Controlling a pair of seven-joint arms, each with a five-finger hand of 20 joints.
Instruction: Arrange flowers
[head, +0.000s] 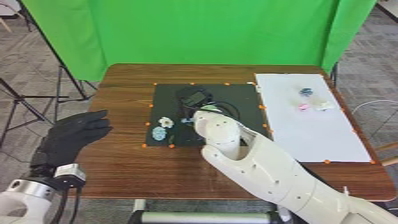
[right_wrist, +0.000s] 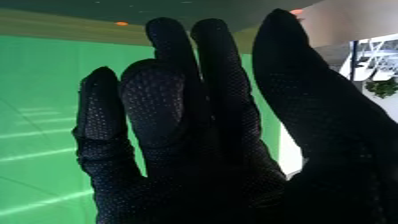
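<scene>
The black mat (head: 244, 92) is lying on a brown table (head: 124, 170), with a green backdrop (head: 204, 35) hanging beyond it. Over the mat, the right hand (head: 190, 94) is hanging released, fingers extended; the left hand (head: 75, 134) is waiting left of the mat, relaxed. A white flower (head: 166, 122) and pale-blue flower (head: 159, 133) are lying at the mat's left side, nearer the robot than the right hand; a pink flower (head: 304, 106) is resting right of the mat.

Three small flowers (head: 306, 92) on the white panel (head: 315, 137), right hand (head: 192, 95) over the black mat (head: 238, 93).
</scene>
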